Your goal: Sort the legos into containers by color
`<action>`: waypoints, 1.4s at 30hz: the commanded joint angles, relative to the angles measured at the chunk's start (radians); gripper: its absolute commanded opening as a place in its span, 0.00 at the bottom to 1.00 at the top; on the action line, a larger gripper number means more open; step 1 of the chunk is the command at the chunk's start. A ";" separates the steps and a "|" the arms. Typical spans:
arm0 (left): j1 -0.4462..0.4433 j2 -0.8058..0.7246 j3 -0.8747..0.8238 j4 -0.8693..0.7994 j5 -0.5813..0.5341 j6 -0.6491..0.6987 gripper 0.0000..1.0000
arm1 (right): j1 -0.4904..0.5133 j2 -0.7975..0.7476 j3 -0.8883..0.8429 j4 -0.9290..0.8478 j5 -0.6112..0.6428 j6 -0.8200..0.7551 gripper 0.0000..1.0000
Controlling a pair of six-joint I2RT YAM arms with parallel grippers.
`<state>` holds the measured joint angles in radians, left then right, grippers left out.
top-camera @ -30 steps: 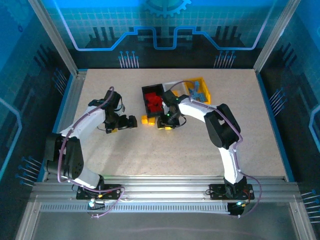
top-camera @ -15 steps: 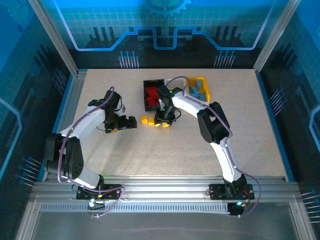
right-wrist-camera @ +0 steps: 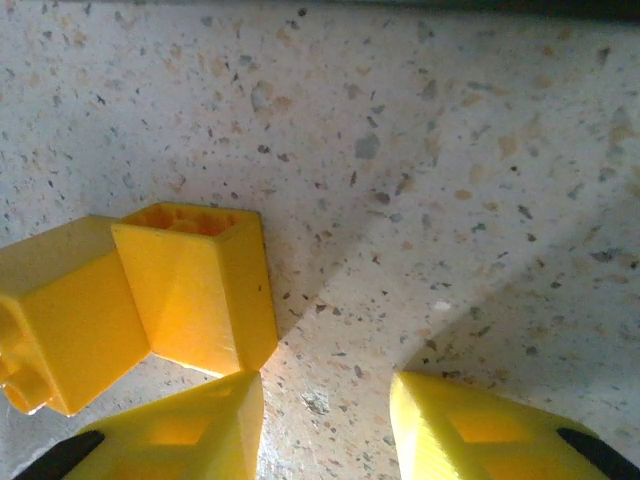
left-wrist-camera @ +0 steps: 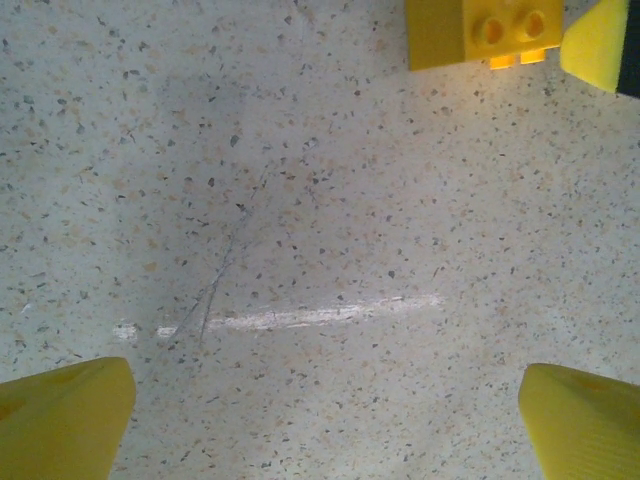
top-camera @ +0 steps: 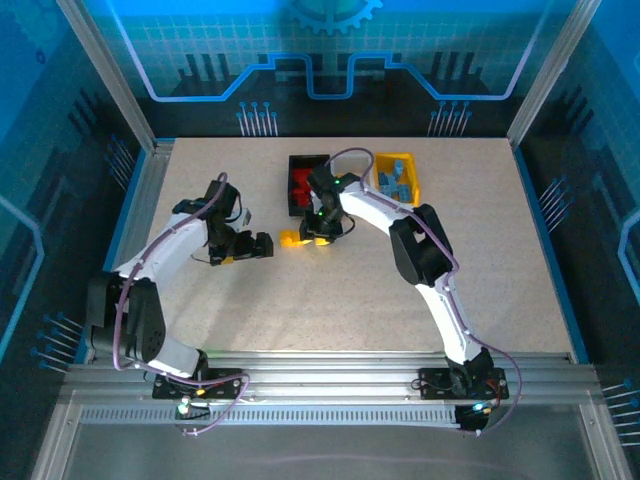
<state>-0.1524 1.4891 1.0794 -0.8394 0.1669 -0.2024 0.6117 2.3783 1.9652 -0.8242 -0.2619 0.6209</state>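
The left gripper point(top-camera: 260, 245) is raised over the table point(top-camera: 480, 260), left of centre. In its wrist view the yellow fingertips point(left-wrist-camera: 62, 415) stand wide apart with bare speckled surface between them, so the jaws are spread and hold nothing. To its right a yellow lego point(top-camera: 289, 238) lies on the table between the two grippers; the left wrist view shows it at the top edge, studs facing the camera.

Just right of that brick is the right gripper point(top-camera: 318, 234), reaching in over the table in front of the black bin point(top-camera: 297, 163). Its wrist view shows its fingers point(right-wrist-camera: 480, 435) parted, with a bare gap between them and nothing gripped. The two yellow legos point(right-wrist-camera: 195, 285) lie side by side to the left of the gap, the nearer one close above the left finger; whether they touch cannot be told.

The black bin holds red legos point(top-camera: 301, 187). Further right, past the right arm, the yellow bin point(top-camera: 411, 160) holds blue legos point(top-camera: 393, 182).
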 commanded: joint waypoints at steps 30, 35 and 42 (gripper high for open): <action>0.019 0.400 0.223 0.207 0.182 -0.163 0.95 | 0.042 -0.198 -0.157 0.051 0.164 -0.021 0.48; -0.040 0.497 0.307 0.176 0.147 -0.163 0.87 | 0.022 -0.297 -0.281 0.080 0.162 -0.005 0.48; -0.073 0.603 0.427 0.104 0.096 -0.154 0.64 | -0.002 -0.401 -0.393 0.092 0.162 -0.004 0.48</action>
<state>-0.2253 2.0666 1.4639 -0.6746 0.2920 -0.3656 0.6266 2.0228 1.6016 -0.7418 -0.1074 0.6029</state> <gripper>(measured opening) 0.662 0.477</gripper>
